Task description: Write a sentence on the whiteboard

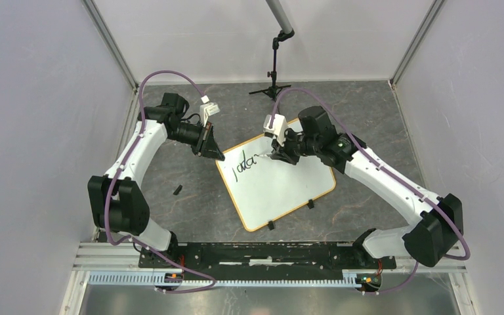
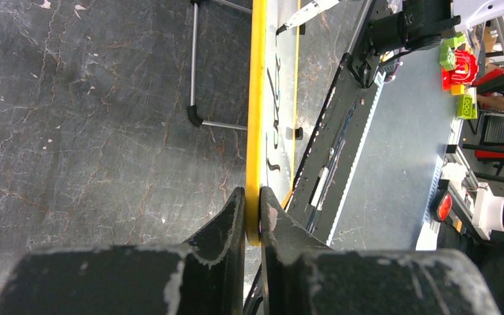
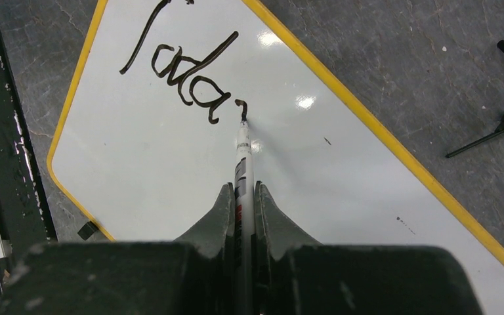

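Note:
The whiteboard (image 1: 282, 187) is held tilted over the dark table, white with a yellow rim. My left gripper (image 1: 216, 155) is shut on its far left corner; the left wrist view shows the yellow rim (image 2: 256, 131) pinched between the jaws (image 2: 254, 203). My right gripper (image 3: 244, 197) is shut on a white marker (image 3: 243, 157), its tip touching the board. The sentence (image 3: 180, 79) reads "Toda" in black, with a small stroke begun at the tip. The writing also shows in the top view (image 1: 246, 164).
A black marker cap (image 1: 178, 190) lies on the table left of the board. A small black tripod stand (image 1: 273, 85) is at the back. Two black clip feet (image 1: 310, 204) sit on the board's near edge. Grey walls enclose both sides.

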### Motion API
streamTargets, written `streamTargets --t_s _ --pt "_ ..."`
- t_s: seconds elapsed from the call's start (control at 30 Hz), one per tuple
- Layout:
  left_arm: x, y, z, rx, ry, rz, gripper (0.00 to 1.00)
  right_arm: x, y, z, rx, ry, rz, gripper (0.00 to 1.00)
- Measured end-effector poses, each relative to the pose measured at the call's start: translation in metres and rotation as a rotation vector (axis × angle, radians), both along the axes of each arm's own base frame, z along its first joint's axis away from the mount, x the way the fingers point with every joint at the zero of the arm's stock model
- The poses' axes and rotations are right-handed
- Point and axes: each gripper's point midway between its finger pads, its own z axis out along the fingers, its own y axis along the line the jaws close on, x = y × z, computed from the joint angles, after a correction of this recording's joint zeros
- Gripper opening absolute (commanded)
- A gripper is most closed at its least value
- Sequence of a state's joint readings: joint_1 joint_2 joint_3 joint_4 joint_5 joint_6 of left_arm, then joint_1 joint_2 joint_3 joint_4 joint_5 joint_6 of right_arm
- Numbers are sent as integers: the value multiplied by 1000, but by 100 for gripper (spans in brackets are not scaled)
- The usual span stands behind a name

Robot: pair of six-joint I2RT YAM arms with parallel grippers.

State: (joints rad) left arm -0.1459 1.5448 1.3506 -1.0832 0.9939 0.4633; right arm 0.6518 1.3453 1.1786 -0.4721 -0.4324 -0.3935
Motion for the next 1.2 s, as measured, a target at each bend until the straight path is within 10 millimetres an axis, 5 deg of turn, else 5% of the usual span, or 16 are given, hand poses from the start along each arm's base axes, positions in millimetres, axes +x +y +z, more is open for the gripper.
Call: streamTargets --t_s 0.57,1.2 --pt "0 0 0 0 0 0 3 -5 -3 -4 -15 2 19 0" --pt "0 0 0 0 0 0 2 15 -1 11 -10 -34 -18 0"
